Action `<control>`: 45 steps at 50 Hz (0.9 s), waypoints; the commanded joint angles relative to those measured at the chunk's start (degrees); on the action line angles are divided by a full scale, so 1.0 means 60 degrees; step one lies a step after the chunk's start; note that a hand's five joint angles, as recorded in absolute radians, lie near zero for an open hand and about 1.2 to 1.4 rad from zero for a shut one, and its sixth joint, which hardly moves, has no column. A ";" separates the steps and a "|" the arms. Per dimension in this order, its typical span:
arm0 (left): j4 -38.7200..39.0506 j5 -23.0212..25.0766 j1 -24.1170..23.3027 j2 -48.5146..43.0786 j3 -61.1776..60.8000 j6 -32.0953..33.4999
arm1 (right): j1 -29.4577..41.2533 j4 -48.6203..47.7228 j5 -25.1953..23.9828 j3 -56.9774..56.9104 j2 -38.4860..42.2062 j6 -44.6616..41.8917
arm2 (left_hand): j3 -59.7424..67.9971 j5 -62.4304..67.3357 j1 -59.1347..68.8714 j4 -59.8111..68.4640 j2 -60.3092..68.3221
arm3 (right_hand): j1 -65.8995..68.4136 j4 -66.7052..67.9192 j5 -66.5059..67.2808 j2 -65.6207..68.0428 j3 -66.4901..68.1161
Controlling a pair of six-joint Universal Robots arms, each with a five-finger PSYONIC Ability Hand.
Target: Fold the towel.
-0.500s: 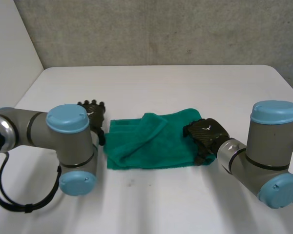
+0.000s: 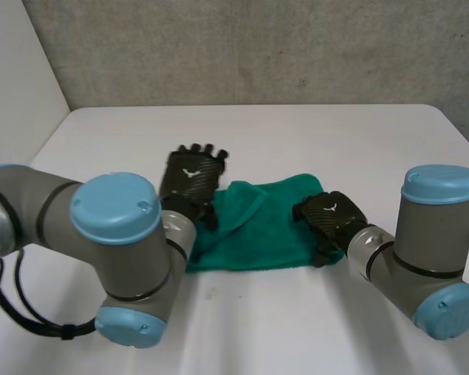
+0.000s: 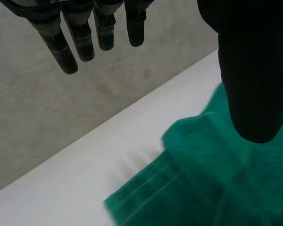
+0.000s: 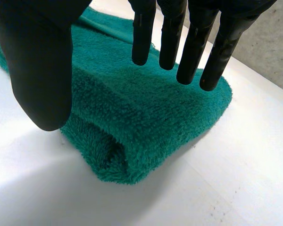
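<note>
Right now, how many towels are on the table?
1. The green towel lies folded on the table, open left hand at one end, open right hand opposite. More may be hidden.

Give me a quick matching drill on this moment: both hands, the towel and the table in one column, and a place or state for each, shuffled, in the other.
Column one
1. left hand
2. right hand
3. towel
4. table

Column two
A. open, at the towel's right end
B. white, bearing the towel
C. open, over the towel's left end
D. green, lying partly folded

Pairs: 1-C, 2-A, 3-D, 4-B
</note>
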 commanded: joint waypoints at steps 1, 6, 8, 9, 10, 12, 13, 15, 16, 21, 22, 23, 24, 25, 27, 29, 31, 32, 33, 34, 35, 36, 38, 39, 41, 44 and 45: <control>-0.0255 0.0324 -0.0161 -0.1392 0.0919 0.0059 | 0.0054 -0.0104 0.0168 0.0076 0.0068 -0.0208 | 0.0358 0.0246 0.0381 0.0389 0.0448 | 0.1452 0.0742 0.0929 0.0791 0.0768; -0.0373 0.0324 -0.0117 -0.2082 0.1506 0.0103 | 0.0069 -0.0104 0.0212 0.0047 0.0127 -0.0223 | 0.0442 0.0330 0.0465 0.0472 0.0532 | 0.1452 0.0742 0.0929 0.0791 0.0768; -0.0373 0.0310 -0.0058 -0.2229 0.1667 0.0103 | 0.0084 -0.0119 0.0212 0.0032 0.0127 -0.0223 | 0.0526 0.0414 0.0549 0.0556 0.0616 | 0.1452 0.0742 0.0929 0.0791 0.0768; -0.0373 0.0251 0.0014 -0.2331 0.1813 0.0103 | 0.0069 -0.0119 0.0212 0.0032 0.0127 -0.0223 | 0.0693 0.0581 0.0716 0.0723 0.0783 | 0.1452 0.0742 0.0929 0.0791 0.0768; -0.0373 0.0222 0.0044 -0.2376 0.1872 0.0103 | 0.0069 -0.0105 0.0212 0.0032 0.0142 -0.0223 | 0.0750 0.0638 0.0773 0.0781 0.0840 | 0.1452 0.0742 0.0929 0.0791 0.0768; -0.0373 0.0134 0.0205 -0.2434 0.1975 0.0103 | 0.0055 -0.0119 0.0212 0.0017 0.0142 -0.0223 | 0.0974 0.0862 0.0996 0.1004 0.1064 | 0.1480 0.0769 0.0957 0.0819 0.0796; -0.0373 -0.0055 0.0496 -0.2464 0.2019 0.0103 | 0.0040 -0.0119 0.0212 0.0017 0.0142 -0.0223 | 0.1225 0.1113 0.1248 0.1255 0.1315 | 0.1480 0.0770 0.0957 0.0819 0.0796; -0.0373 -0.0377 0.0819 -0.2464 0.2049 0.0103 | 0.0011 -0.0119 0.0212 0.0003 0.0142 -0.0223 | 0.1283 0.1172 0.1306 0.1314 0.1373 | 0.1480 0.0770 0.0957 0.0819 0.0796; -0.0373 -0.0553 0.0951 -0.2435 0.2049 0.0103 | -0.0004 -0.0119 0.0227 -0.0012 0.0142 -0.0223 | 0.1311 0.1199 0.1334 0.1342 0.1401 | 0.1508 0.0797 0.0985 0.0847 0.0824; -0.0387 -0.1505 0.1450 -0.2245 0.1772 0.0103 | -0.0019 -0.0105 0.0242 -0.0041 0.0142 -0.0223 | 0.1256 0.1144 0.1279 0.1286 0.1346 | 0.1536 0.0826 0.1013 0.0875 0.0852; -0.0402 -0.1565 0.1480 -0.2186 0.1654 0.0103 | -0.0019 -0.0119 0.0242 -0.0056 0.0142 -0.0223 | 0.1228 0.1116 0.1250 0.1258 0.1318 | 0.1564 0.0853 0.1041 0.0903 0.0880; -0.0402 -0.1595 0.1480 -0.2099 0.1508 0.0117 | -0.0019 -0.0105 0.0242 -0.0056 0.0142 -0.0223 | 0.1200 0.1088 0.1222 0.1230 0.1290 | 0.1564 0.0854 0.1041 0.0903 0.0880; -0.0416 -0.1609 0.1480 -0.2011 0.1347 0.0117 | -0.0033 -0.0119 0.0242 -0.0070 0.0156 -0.0223 | 0.1199 0.1088 0.1222 0.1230 0.1289 | 0.1592 0.0881 0.1069 0.0931 0.0908; -0.0446 -0.1610 0.1480 -0.1836 0.1012 0.0103 | -0.0019 -0.0119 0.0242 -0.0071 0.0156 -0.0223 | 0.1171 0.1060 0.1194 0.1202 0.1262 | 0.1648 0.0937 0.1125 0.0987 0.0964; -0.0490 -0.1595 0.1466 -0.1644 0.0659 0.0074 | -0.0019 -0.0119 0.0242 -0.0071 0.0171 -0.0223 | 0.1115 0.1004 0.1138 0.1146 0.1205 | 0.1732 0.1021 0.1209 0.1071 0.1048; -0.0504 -0.1595 0.1422 -0.1454 0.0336 0.0030 | -0.0019 -0.0119 0.0242 -0.0085 0.0171 -0.0223 | 0.1004 0.0892 0.1026 0.1034 0.1094 | 0.1927 0.1217 0.1404 0.1267 0.1244; -0.0504 -0.1595 0.1305 -0.1162 -0.0102 0.0015 | -0.0019 -0.0119 0.0242 -0.0071 0.0171 -0.0223 | 0.0697 0.0585 0.0720 0.0727 0.0787 | 0.1985 0.1274 0.1462 0.1324 0.1301; -0.0504 -0.1580 0.1217 -0.0957 -0.0322 0.0000 | -0.0019 -0.0119 0.0242 -0.0085 0.0185 -0.0223 | 0.0528 0.0416 0.0551 0.0559 0.0618 | 0.2262 0.1552 0.1739 0.1601 0.1578; -0.0504 -0.1580 0.1158 -0.0868 -0.0411 0.0000 | -0.0019 -0.0119 0.0256 -0.0085 0.0200 -0.0223 | 0.0443 0.0331 0.0466 0.0474 0.0533 | 0.2348 0.1638 0.1825 0.1687 0.1664; -0.0504 -0.1566 0.1100 -0.0780 -0.0485 0.0000 | -0.0019 -0.0119 0.0256 -0.0085 0.0229 -0.0223 | 0.0415 0.0303 0.0437 0.0445 0.0505 | 0.2432 0.1722 0.1909 0.1772 0.1749; -0.0504 -0.1566 0.1041 -0.0692 -0.0544 0.0000 | -0.0019 -0.0119 0.0256 -0.0085 0.0259 -0.0237 | 0.0414 0.0303 0.0437 0.0445 0.0504 | 0.2489 0.1778 0.1966 0.1828 0.1805; -0.0504 -0.1580 0.0939 -0.0532 -0.0617 -0.0014 | -0.0033 -0.0119 0.0300 -0.0100 0.0317 -0.0237 | 0.0387 0.0275 0.0409 0.0417 0.0477 | 0.2517 0.1807 0.1994 0.1856 0.1833; -0.0504 -0.1580 0.0924 -0.0458 -0.0646 -0.0029 | -0.0033 -0.0119 0.0373 -0.0100 0.0332 -0.0237 | 0.0386 0.0274 0.0409 0.0417 0.0476 | 0.2573 0.1863 0.2050 0.1912 0.1889; -0.0504 -0.1595 0.0894 -0.0298 -0.0734 -0.0087 | -0.0033 -0.0119 0.0446 -0.0100 0.0332 -0.0237 | 0.0358 0.0247 0.0381 0.0389 0.0449 | 0.2629 0.1918 0.2106 0.1968 0.1945; -0.0504 -0.1595 0.0880 -0.0194 -0.0793 -0.0146 | -0.0048 -0.0119 0.0520 -0.0100 0.0347 -0.0237 | 0.0358 0.0246 0.0381 0.0389 0.0448 | 0.2657 0.1947 0.2134 0.1996 0.1973; -0.0519 -0.1595 0.0880 -0.0062 -0.0866 -0.0234 | -0.0048 -0.0104 0.0725 -0.0085 0.0361 -0.0398 | 0.0358 0.0246 0.0381 0.0389 0.0448 | 0.2685 0.1975 0.2162 0.2024 0.2001; -0.0519 -0.1595 0.0879 0.0025 -0.0939 -0.0292 | -0.0063 -0.0104 0.0783 -0.0085 0.0361 -0.0471 | 0.0358 0.0246 0.0381 0.0389 0.0448 | 0.2713 0.2003 0.2190 0.2052 0.2030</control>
